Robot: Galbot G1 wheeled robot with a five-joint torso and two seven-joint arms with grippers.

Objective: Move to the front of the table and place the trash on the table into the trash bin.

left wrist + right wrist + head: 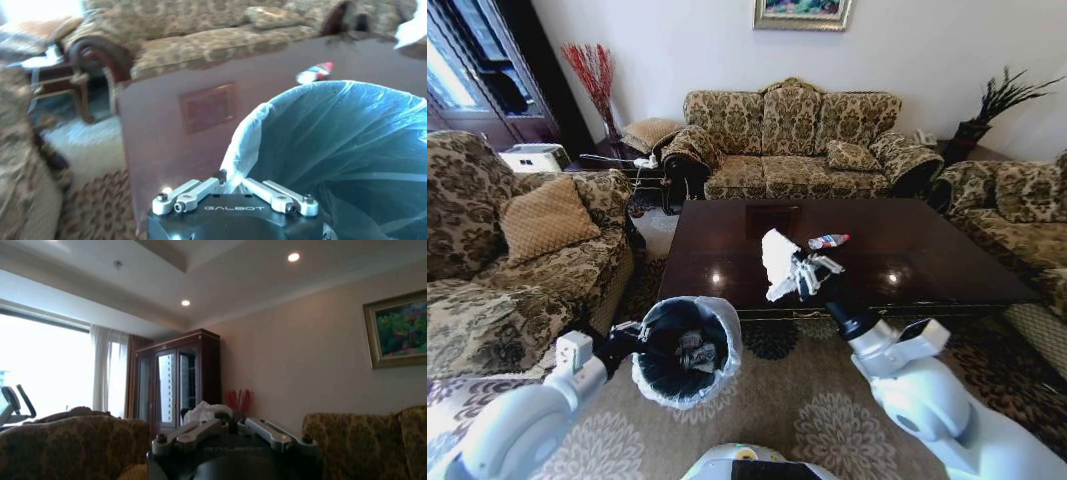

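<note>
The dark glossy table [907,250] stands in front of me. My right gripper [801,272] hovers over its near edge, shut on a crumpled white paper [776,258]; the right wrist view shows that paper [205,412] sticking out between the fingers [190,432]. A crushed clear bottle [828,241] with a red-blue label lies on the table just beyond it, and is visible as the bottle [313,73] in the left wrist view. My left gripper [630,343] is shut on the bag-lined rim of the trash bin [685,350], which sits low and left of the paper. The bin rim [233,150] is pinched between the fingers [180,196]. Some scraps [695,352] lie inside.
A patterned sofa [792,140] stands behind the table, with armchairs on the left [517,250] and right [1017,200]. A small dark side table [627,165] with white items is at the back left. A patterned carpet [797,400] covers the floor between me and the table.
</note>
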